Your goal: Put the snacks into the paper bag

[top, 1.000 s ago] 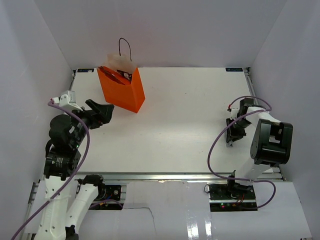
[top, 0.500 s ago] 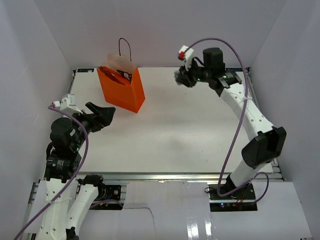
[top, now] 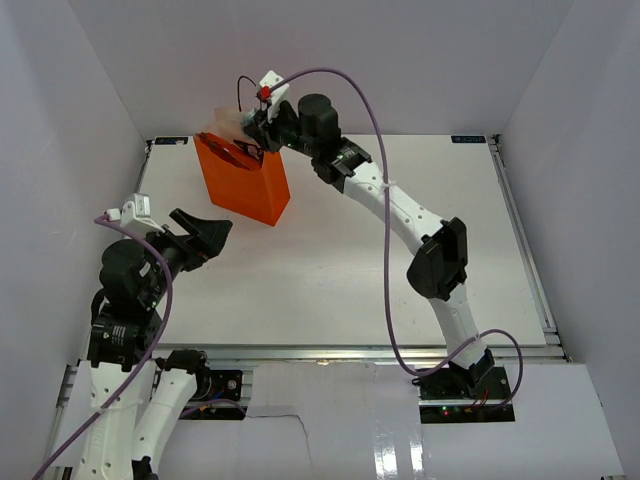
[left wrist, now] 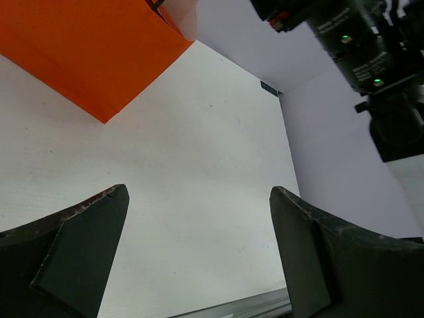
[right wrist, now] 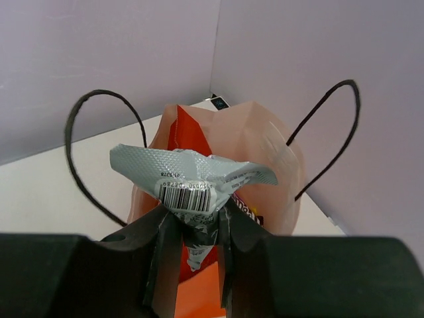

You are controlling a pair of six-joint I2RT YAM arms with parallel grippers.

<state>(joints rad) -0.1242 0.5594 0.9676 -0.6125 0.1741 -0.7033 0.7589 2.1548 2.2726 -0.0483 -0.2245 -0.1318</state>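
The orange paper bag point(top: 243, 183) stands upright at the back left of the table, with black cord handles and a pale inside; it also shows in the right wrist view point(right wrist: 218, 159) and the left wrist view point(left wrist: 86, 46). My right gripper point(top: 252, 128) hovers over the bag's mouth, shut on a silver-grey wrapped sweet point(right wrist: 189, 175) with a barcode. A red crisp bag point(right wrist: 182, 136) sticks up inside the paper bag. My left gripper point(top: 205, 233) is open and empty, left of the bag's foot.
White walls close in the table on the left, back and right. The right arm point(top: 400, 215) stretches diagonally across the table from its base at the near right. A metal rail point(top: 330, 352) runs along the near edge.
My right arm swung from the right side across the back of the table to above the paper bag's mouth. My left gripper stayed near the bag's foot, shifting only slightly.
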